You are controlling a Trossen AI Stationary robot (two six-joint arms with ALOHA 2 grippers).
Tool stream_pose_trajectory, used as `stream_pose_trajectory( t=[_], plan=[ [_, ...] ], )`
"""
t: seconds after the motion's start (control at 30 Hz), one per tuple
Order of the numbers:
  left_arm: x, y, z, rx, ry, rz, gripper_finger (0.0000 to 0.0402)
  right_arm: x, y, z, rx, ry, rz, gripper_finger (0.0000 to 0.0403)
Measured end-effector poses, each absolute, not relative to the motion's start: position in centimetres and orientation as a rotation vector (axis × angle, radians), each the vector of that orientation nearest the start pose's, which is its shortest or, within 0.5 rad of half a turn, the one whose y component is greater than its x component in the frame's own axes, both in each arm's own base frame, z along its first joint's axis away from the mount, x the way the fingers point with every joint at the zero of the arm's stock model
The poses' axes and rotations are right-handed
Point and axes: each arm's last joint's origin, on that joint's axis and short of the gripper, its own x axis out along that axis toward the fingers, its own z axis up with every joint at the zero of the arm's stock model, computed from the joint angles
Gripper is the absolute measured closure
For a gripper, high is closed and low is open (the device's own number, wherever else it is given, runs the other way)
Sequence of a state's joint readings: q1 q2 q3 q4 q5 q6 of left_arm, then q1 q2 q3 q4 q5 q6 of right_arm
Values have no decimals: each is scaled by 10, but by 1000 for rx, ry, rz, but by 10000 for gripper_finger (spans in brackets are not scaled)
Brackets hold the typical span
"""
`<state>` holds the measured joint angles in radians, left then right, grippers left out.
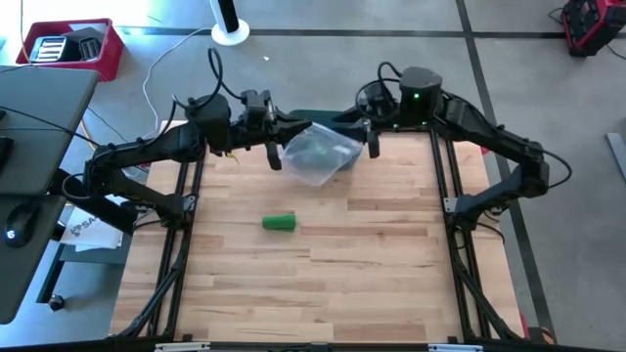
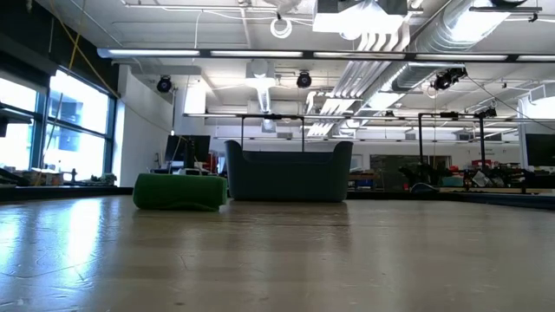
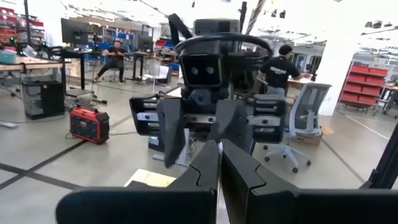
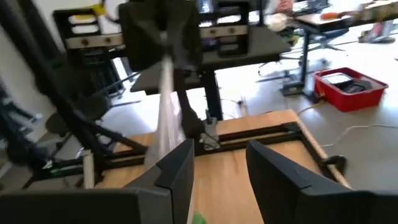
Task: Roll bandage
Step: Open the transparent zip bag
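While the left arm is holding a clear plastic bag (image 1: 318, 154) aloft at the desk's (image 1: 391, 254) far edge, the left pincer (image 1: 277, 154) is pinching it closed-fingered — the right pincer (image 1: 371, 143) is standing parted beside it. The green bandage roll (image 1: 279, 223) is lying below, long axis crosswise, nearer the left arm.

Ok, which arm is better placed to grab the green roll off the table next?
Probably right. The right end effector stands open and free, while the left end effector is shut on the clear bag, though the green roll lies nearer the left.
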<state>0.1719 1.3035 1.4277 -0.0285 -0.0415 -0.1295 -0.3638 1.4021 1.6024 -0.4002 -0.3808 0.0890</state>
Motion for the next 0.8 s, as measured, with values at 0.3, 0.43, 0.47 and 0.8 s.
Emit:
stream_pose_trajectory(
  t=[0.3, 0.43, 0.47, 0.8],
  plan=[
    [278, 49, 455, -131, -92, 207, 401, 273, -91, 460, 134, 154, 63, 265],
    [278, 50, 454, -133, -77, 208, 401, 273, -91, 459, 149, 163, 118, 265],
    [278, 50, 454, -133, -77, 208, 401, 275, -91, 458, 159, 171, 118, 265],
    [279, 49, 453, -133, -68, 196, 401, 278, -100, 457, 200, 148, 70, 265]
  ],
)
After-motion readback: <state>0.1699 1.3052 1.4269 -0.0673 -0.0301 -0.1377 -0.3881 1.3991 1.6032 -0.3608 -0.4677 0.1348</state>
